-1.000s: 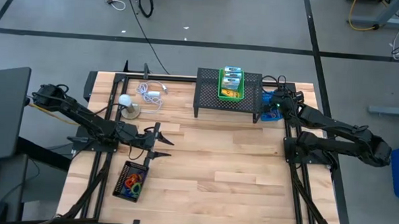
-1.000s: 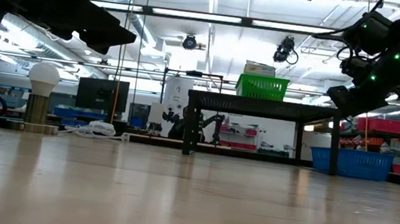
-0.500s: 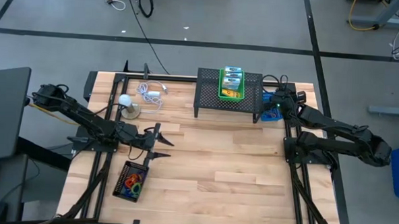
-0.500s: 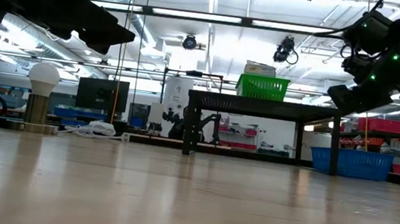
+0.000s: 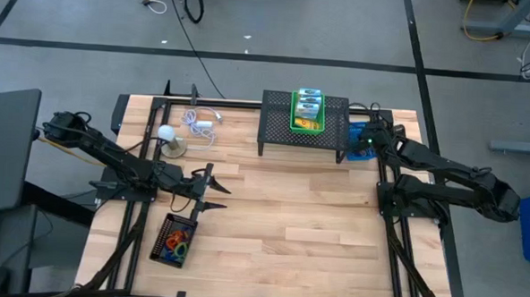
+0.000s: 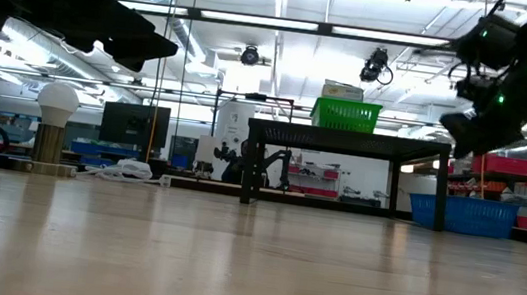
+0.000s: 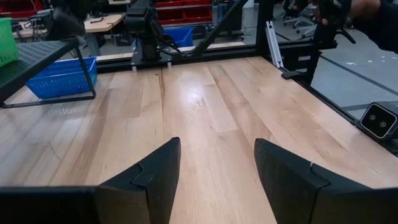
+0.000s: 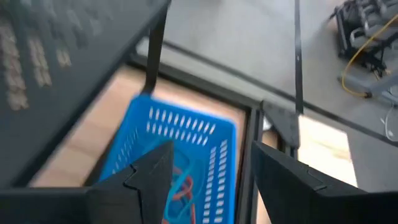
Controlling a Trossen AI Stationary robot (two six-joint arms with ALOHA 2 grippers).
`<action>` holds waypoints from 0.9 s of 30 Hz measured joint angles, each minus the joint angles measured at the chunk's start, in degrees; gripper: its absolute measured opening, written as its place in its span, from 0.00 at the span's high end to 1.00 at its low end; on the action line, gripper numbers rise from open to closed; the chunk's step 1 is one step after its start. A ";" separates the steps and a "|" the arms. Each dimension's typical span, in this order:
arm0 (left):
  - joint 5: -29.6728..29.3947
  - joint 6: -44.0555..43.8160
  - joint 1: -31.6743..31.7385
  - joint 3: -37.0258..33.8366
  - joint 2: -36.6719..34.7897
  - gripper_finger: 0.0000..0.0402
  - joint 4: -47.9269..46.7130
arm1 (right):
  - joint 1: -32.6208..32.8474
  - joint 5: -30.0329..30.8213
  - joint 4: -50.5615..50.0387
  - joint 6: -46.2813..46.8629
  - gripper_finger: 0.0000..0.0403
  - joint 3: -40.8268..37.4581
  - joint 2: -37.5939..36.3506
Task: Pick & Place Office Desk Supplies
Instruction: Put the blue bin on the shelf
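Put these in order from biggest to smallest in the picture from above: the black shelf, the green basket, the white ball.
1. Black mesh metal shelf, clearly the largest.
2. Green plastic basket holding the crayon boxes, sitting on that shelf.
3. White ball, the smallest.
The basket sits higher, slightly nearer the overhead camera, but the gaps are big enough that the order holds.

Right gripper point(image 6: 467, 132) high, fingers aimed down, blue basket point(image 6: 462, 214) just below fingertips. Left gripper point(image 6: 150, 48) up over table point(image 6: 249, 267), fingertips pointing nearly level across to the right side.

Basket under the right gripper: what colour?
Blue basket, slotted walls; right wrist view shows it best.
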 joint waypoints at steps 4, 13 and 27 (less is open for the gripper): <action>0.00 -0.16 -0.04 -0.02 -0.01 0.47 -0.27 | -0.01 0.47 -2.76 -0.89 0.44 3.48 -2.29; 0.76 -0.40 -0.04 -0.02 0.00 0.47 -0.49 | -0.17 -15.18 -17.03 -3.39 0.44 14.55 -2.82; 0.90 -0.05 -0.07 -0.02 -0.01 0.47 -0.65 | 0.95 -27.87 -44.43 -24.02 0.46 20.18 7.05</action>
